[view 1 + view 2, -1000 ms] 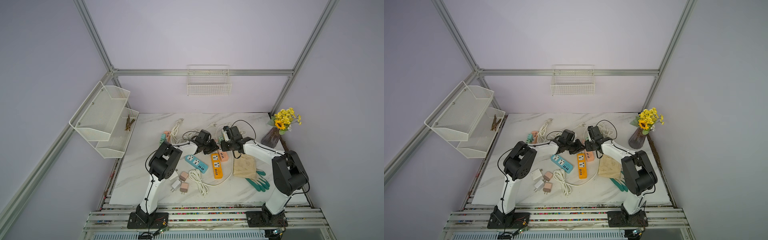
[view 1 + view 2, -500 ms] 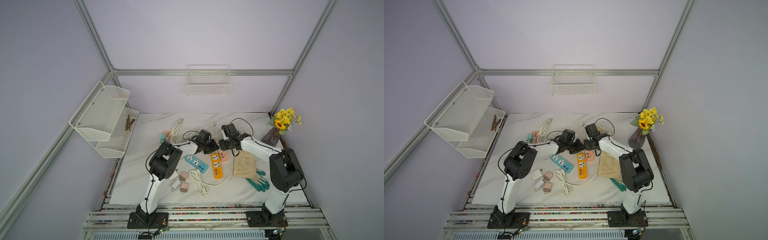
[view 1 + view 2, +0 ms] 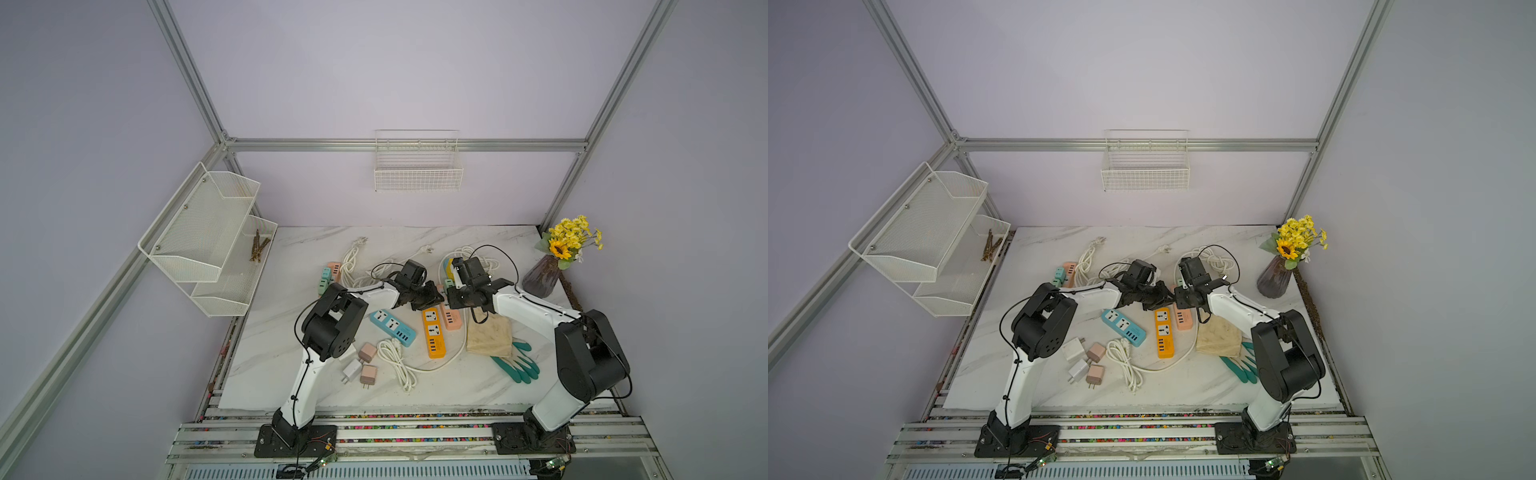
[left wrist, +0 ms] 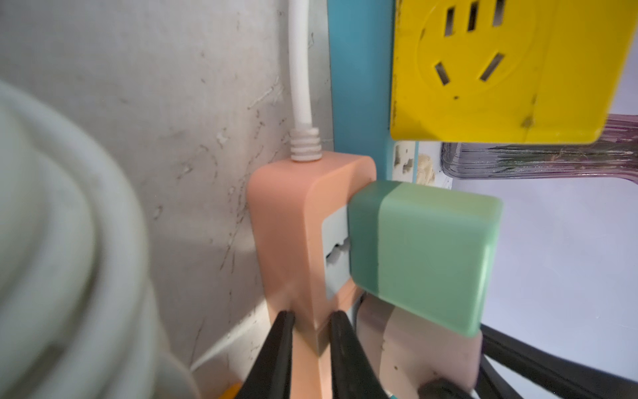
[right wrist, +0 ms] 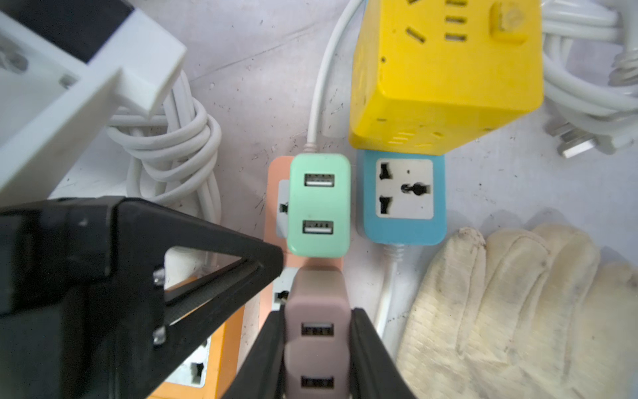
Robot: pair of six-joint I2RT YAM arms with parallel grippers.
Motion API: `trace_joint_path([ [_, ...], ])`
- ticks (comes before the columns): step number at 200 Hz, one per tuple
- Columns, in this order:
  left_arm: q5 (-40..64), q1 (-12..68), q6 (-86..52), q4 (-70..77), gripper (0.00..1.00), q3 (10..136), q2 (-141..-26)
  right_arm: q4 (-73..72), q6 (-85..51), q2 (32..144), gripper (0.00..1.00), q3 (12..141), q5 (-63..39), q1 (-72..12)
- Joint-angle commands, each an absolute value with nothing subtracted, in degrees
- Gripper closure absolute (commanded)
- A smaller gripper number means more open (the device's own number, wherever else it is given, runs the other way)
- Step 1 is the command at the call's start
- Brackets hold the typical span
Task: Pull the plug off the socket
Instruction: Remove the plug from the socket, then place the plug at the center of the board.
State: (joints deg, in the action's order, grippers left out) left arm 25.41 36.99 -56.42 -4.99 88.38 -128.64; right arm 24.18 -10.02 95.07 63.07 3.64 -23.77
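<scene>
A peach power strip (image 4: 286, 214) lies on the marble table with two USB charger plugs on its face. The green plug (image 5: 319, 207) sits at the cord end. A mauve plug (image 5: 317, 300) stands beside it, and my right gripper (image 5: 317, 312) is shut on its two sides. Its pins are hidden. My left gripper (image 4: 307, 316) is shut on the peach strip's edge, just beside the mauve plug (image 4: 431, 352). In both top views the left gripper (image 3: 432, 301) and right gripper (image 3: 451, 301) meet over the strip (image 3: 1183, 319).
A yellow cube socket (image 5: 448, 76) and a blue socket block (image 5: 404, 197) crowd the strip's far side. An orange strip (image 3: 433, 338), a blue strip (image 3: 392, 328), a cream glove (image 5: 518, 311), coiled white cords (image 5: 169, 145), loose chargers (image 3: 365, 353) and a flower vase (image 3: 540, 280) surround it.
My right arm's wrist has shifted a little to the right and toward the front. The left arm has shifted slightly to the right, and both grips are unchanged.
</scene>
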Motion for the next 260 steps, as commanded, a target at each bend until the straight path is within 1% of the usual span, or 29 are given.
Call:
trace_joint_path([
  [1, 15.26, 36.42, -54.09, -13.74, 0.77, 86.91, -134.35, 26.45, -10.20, 93.02, 0.79, 68.23, 1.08, -25.42],
  [31, 14.95, 36.46, -53.55, -14.21, 0.77, 87.36, -134.36, 26.81, -9.96, 94.89, 0.79, 69.84, 0.91, -25.13],
  [55, 14.89, 36.48, -53.35, -14.53, 0.77, 87.78, -134.78, 28.73, -8.48, 96.94, 0.80, 72.44, -1.91, -25.58],
  [80, 15.40, 36.47, -53.14, -14.68, 0.77, 88.41, -135.13, 29.84, -8.42, 96.81, 0.80, 72.74, 0.15, -27.06],
  [110, 16.43, 36.40, -50.14, -14.64, 0.75, 89.10, -132.72, 28.81, -9.59, 88.83, 0.80, 67.89, 4.40, -26.95],
  [133, 17.49, 36.34, -46.09, -14.22, 0.72, 89.82, -128.18, 27.85, -11.01, 78.96, 0.80, 62.79, 7.47, -26.89],
  [139, 17.67, 36.30, -45.14, -13.78, 0.71, 89.76, -126.51, 27.24, -11.37, 76.76, 0.80, 61.27, 7.68, -26.84],
  [149, 17.88, 36.27, -43.52, -12.92, 0.65, 89.50, -123.69, 26.12, -11.67, 73.20, 0.80, 58.91, 7.21, -26.47],
  [167, 17.77, 36.30, -39.49, -12.65, 0.56, 89.27, -118.73, 23.07, -12.19, 67.68, 0.80, 54.72, 4.08, -25.88],
  [196, 14.01, 36.30, -33.20, -11.48, 0.48, 83.89, -108.77, 15.42, -13.76, 60.04, 0.79, 47.44, -3.90, -24.59],
  [224, 8.47, 36.30, -28.30, -5.01, 0.44, 69.94, -94.89, 5.00, -17.89, 54.36, 0.80, 40.32, -14.96, -22.72],
  [242, 3.98, 36.33, -26.06, -0.01, 0.42, 59.86, -84.94, -2.77, -21.68, 53.03, 0.79, 36.20, -23.50, -21.56],
  [260, -0.91, 36.33, -24.34, 4.59, 0.33, 50.27, -74.36, -10.02, -25.83, 54.10, 0.80, 33.41, -31.29, -21.09],
])
